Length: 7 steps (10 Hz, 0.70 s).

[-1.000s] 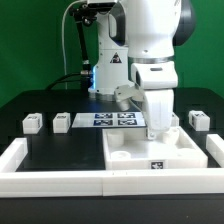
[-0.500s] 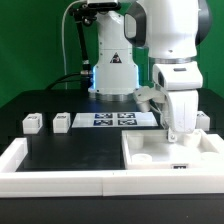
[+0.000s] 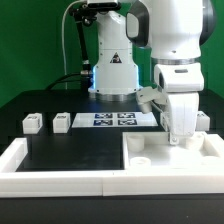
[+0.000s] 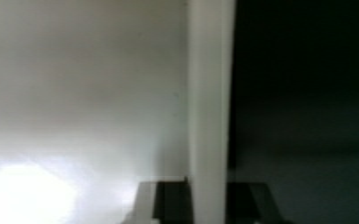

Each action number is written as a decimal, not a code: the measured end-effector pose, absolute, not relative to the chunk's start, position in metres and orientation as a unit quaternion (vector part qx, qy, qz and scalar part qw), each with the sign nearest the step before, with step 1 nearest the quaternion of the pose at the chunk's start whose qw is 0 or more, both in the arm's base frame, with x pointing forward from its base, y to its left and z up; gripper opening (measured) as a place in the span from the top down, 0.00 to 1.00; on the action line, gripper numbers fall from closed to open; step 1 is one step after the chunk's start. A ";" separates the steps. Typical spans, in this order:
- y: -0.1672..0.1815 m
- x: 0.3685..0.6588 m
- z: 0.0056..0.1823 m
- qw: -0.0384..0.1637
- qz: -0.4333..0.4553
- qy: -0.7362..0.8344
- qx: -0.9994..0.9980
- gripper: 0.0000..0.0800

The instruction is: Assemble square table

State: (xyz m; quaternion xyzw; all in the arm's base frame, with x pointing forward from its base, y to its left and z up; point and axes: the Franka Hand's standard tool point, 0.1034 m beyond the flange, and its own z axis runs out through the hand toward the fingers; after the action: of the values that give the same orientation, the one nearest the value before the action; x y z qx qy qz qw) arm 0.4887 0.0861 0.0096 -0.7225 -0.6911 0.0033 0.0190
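The square table's white slab (image 3: 160,163) lies flat at the exterior view's right, in the corner of the white rail, with a corner hole showing. My gripper (image 3: 181,139) reaches down onto its far right part and is shut on the slab's raised edge. In the wrist view that edge (image 4: 208,100) runs as a pale strip between my two dark fingers (image 4: 167,206), with my gripper (image 4: 208,203) closed on it. Two small white legs (image 3: 32,122) (image 3: 60,121) stand at the exterior view's left, and another leg (image 3: 201,120) stands behind the slab at the right.
The marker board (image 3: 115,119) lies flat at the back middle, in front of the arm's base (image 3: 112,75). A long white rail (image 3: 60,180) borders the black surface along the front and both sides.
The slab and my gripper slid together toward the exterior view's right, into the rail's corner. In the last half second they have hardly moved.
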 end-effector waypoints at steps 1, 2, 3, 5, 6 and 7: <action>0.086 0.487 0.010 0.019 0.004 -0.682 -0.731 0.92; 0.085 0.488 0.009 0.019 0.004 -0.682 -0.731 0.92; 0.085 0.487 0.009 0.020 0.004 -0.682 -0.731 0.68; 0.085 0.487 0.009 0.020 0.005 -0.681 -0.732 0.51; 0.085 0.487 0.009 0.020 0.005 -0.681 -0.732 0.29; 0.084 0.487 0.009 0.020 0.005 -0.681 -0.732 0.22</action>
State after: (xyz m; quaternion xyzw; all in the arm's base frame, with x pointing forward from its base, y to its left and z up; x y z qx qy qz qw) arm 0.4874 0.0845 0.0090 -0.7318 -0.6812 0.0047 0.0195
